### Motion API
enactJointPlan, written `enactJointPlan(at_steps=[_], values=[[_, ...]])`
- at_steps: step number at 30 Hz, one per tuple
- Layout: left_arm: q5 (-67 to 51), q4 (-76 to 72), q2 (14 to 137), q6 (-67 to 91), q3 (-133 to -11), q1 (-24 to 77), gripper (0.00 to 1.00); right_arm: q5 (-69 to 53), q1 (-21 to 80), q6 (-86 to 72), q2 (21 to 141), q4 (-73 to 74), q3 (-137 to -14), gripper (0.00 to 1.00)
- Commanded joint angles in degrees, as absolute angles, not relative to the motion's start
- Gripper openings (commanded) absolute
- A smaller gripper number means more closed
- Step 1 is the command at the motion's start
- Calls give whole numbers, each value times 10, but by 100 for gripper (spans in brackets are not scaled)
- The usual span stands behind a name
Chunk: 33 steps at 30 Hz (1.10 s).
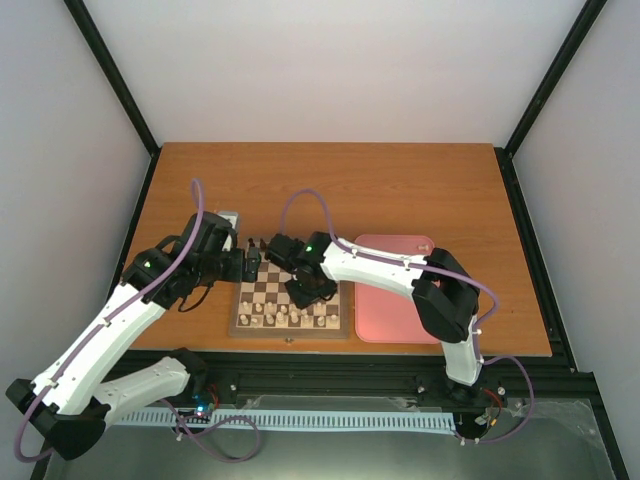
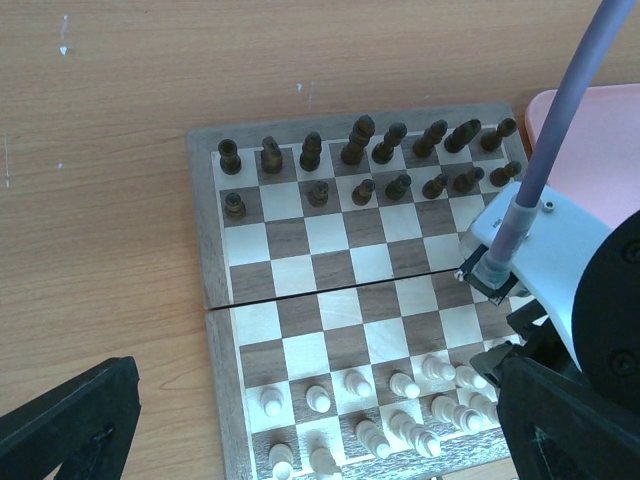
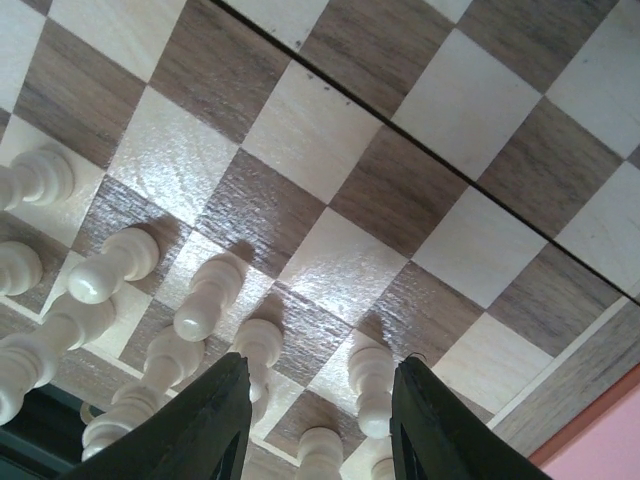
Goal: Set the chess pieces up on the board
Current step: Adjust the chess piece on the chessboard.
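Note:
The board [image 1: 290, 333] lies in front of both arms. In the left wrist view [image 2: 290, 240] dark chessmen [image 2: 360, 150] fill its two far rows but for one empty square. Cream-white chess pieces [image 2: 400, 385] stand in its two near rows. My right gripper [image 1: 303, 297] hangs low over the right end of the white rows. Its jaws are open in the right wrist view [image 3: 320, 420], with white pawns [image 3: 372, 385] standing between the fingers [image 3: 215, 420], none gripped. My left gripper [image 1: 248, 266] hovers above the board's left edge, open and empty; one finger [image 2: 70, 430] shows at the bottom left.
A pink tray [image 1: 395, 290] lies right of the board; its corner shows in the left wrist view [image 2: 600, 110]. The right arm's white link and purple cable [image 2: 560, 130] cross the board's right side. The wooden table [image 1: 400, 190] stretches behind.

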<state>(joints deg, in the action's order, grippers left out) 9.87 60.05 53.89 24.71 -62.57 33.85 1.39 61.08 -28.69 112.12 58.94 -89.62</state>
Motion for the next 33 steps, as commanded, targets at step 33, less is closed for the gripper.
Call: enactJointPlan(at_steps=[33], values=[[100, 586, 542, 250, -618, 334, 100, 32, 626, -287, 1119, 590, -885, 40]])
